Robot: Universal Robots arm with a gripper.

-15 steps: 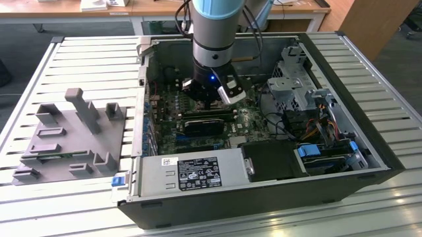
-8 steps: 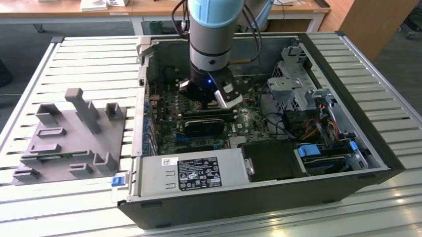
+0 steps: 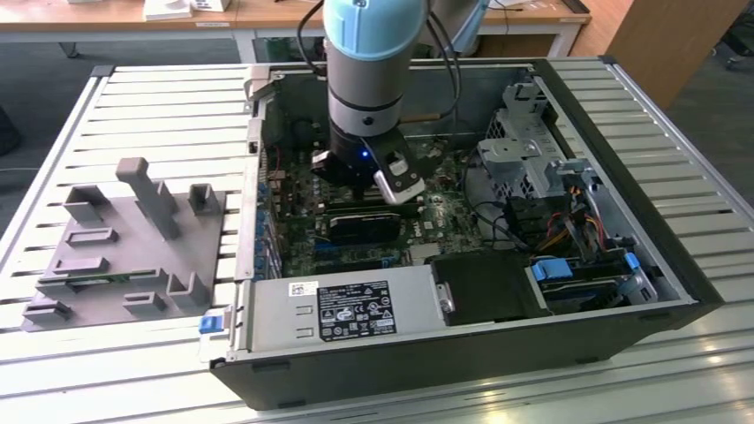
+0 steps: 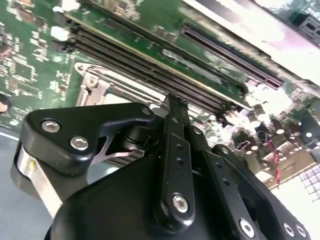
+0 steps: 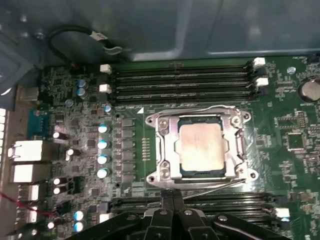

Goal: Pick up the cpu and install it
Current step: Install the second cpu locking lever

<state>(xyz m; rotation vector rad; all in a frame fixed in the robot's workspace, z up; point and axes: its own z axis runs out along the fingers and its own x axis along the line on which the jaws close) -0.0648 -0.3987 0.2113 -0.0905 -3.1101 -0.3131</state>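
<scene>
While the exterior view hides it, the first wrist view shows the cpu [image 5: 201,147] socketed — jaws closed, empty.

Open space is lying above the cpu [image 5: 201,149] seated in its socket frame [image 5: 165,150]. Memory slots [image 5: 180,80] are flanking it on two sides; the hand [image 5: 171,196] is hovering just beside the frame's edge.
</scene>
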